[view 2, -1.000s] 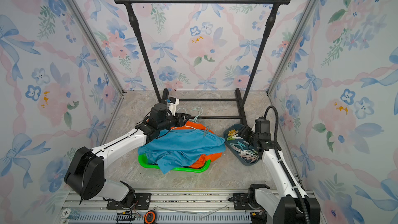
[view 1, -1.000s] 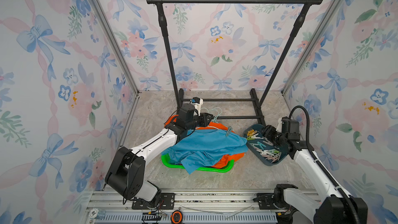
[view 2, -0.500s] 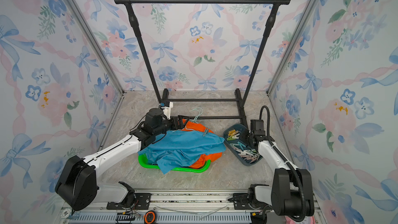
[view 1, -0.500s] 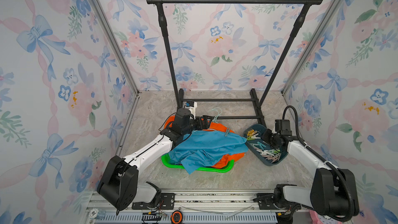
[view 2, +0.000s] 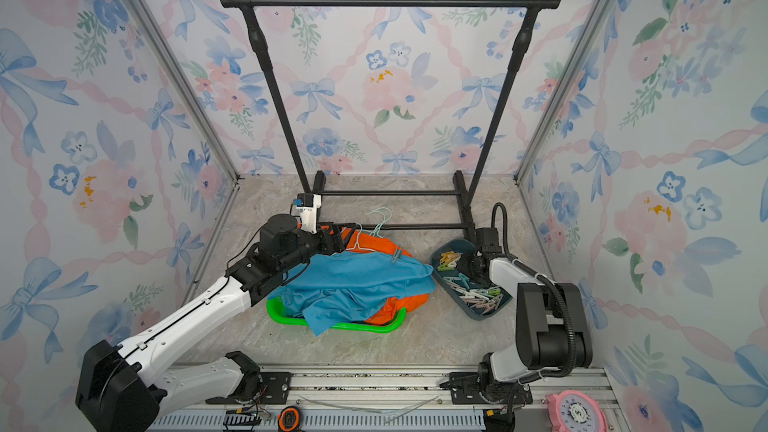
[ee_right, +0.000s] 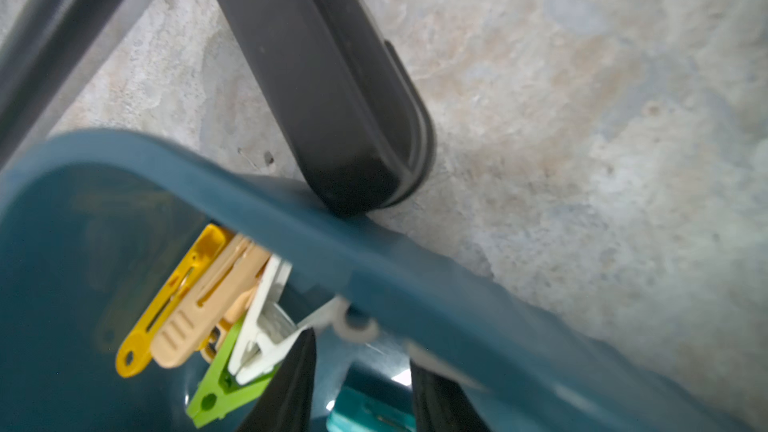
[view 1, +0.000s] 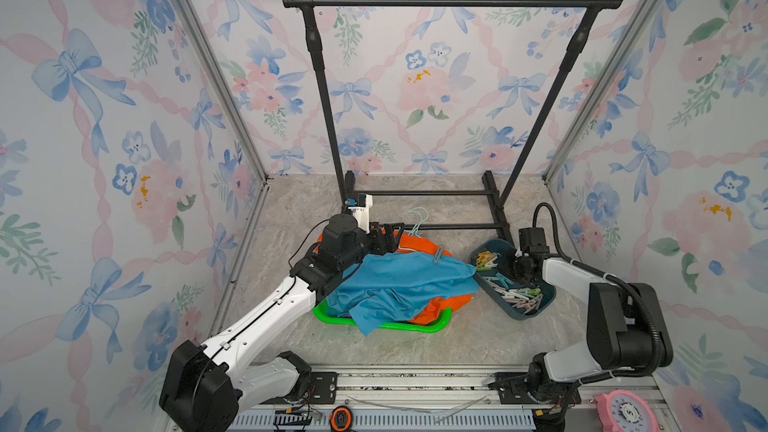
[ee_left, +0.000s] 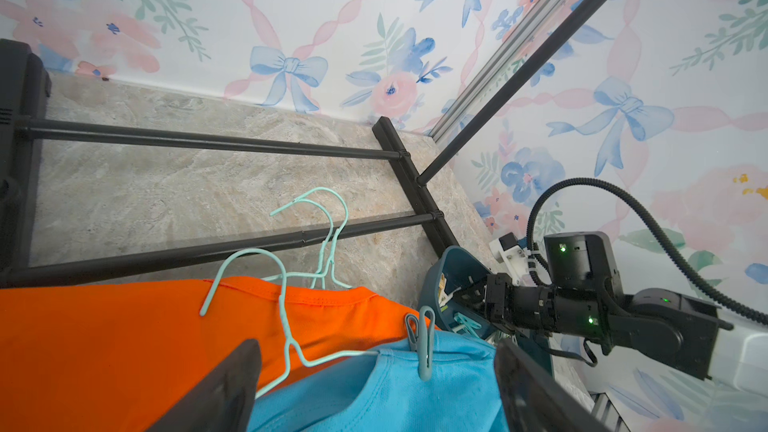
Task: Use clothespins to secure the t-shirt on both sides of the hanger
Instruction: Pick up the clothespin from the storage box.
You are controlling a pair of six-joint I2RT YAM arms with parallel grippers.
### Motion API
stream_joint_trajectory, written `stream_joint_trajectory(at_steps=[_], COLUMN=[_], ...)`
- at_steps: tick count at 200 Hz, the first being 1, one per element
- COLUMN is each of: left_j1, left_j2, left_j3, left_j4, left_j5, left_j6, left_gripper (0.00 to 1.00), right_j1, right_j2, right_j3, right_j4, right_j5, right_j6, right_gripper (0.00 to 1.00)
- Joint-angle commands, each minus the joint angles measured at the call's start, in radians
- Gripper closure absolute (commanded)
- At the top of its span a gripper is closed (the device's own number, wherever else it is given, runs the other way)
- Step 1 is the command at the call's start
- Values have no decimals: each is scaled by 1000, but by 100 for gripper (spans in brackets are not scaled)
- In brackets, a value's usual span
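A blue t-shirt (view 1: 399, 280) (view 2: 357, 280) lies over an orange one (view 1: 436, 309) in a green basket. Its collar sits on a mint wire hanger (ee_left: 286, 317). One grey-teal clothespin (ee_left: 422, 342) (view 1: 436, 257) is clipped over the shirt's shoulder. My left gripper (ee_left: 374, 396) (view 1: 392, 238) hovers open just over the collar, holding nothing. Several loose clothespins (view 1: 519, 295) (ee_right: 187, 309) fill a dark teal tray (view 1: 523, 313) (ee_right: 374, 268). My right gripper (ee_right: 361, 405) (view 1: 515, 267) reaches down into that tray. Its narrowed jaws are open over a teal clothespin (ee_right: 365, 415).
A black garment rack (view 1: 453, 0) stands at the back. One foot (ee_right: 332, 97) of the rack touches the tray's rim. The green basket (view 1: 332, 317) sits mid-floor. Spare mint hangers (view 1: 419, 218) lie behind it. A pink timer (view 1: 623, 409) rests on the front rail.
My left gripper has opened wide and stays by the collar. My right arm has folded down, dipping its gripper into the tray, and its jaws have narrowed.
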State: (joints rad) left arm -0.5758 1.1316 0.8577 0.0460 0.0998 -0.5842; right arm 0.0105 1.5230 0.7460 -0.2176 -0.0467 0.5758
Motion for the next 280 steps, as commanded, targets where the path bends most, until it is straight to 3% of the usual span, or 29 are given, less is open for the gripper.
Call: stream_joint_trajectory(at_steps=[1, 79, 182, 250, 280], left_j1=[-4, -6, -19, -49, -130], left_j2=[-29, -24, -30, 2, 35], left_j3=[-17, -26, -32, -10, -4], left_j4=[-45, -43, -30, -14, 42], left_j5=[-42, -40, -35, -42, -113], left_j6=[39, 49, 43, 66, 106], left_gripper=[11, 12, 15, 16, 18], right_j1=[16, 32, 39, 40, 48], right_j2=[29, 92, 87, -32, -171], right_j3=[47, 67, 54, 43, 14], right_j4=[15, 23, 17, -22, -23], right_j5=[23, 43, 48, 56, 65], right_j6=[7, 2, -8, -19, -17], right_gripper=[59, 62, 88, 92, 92])
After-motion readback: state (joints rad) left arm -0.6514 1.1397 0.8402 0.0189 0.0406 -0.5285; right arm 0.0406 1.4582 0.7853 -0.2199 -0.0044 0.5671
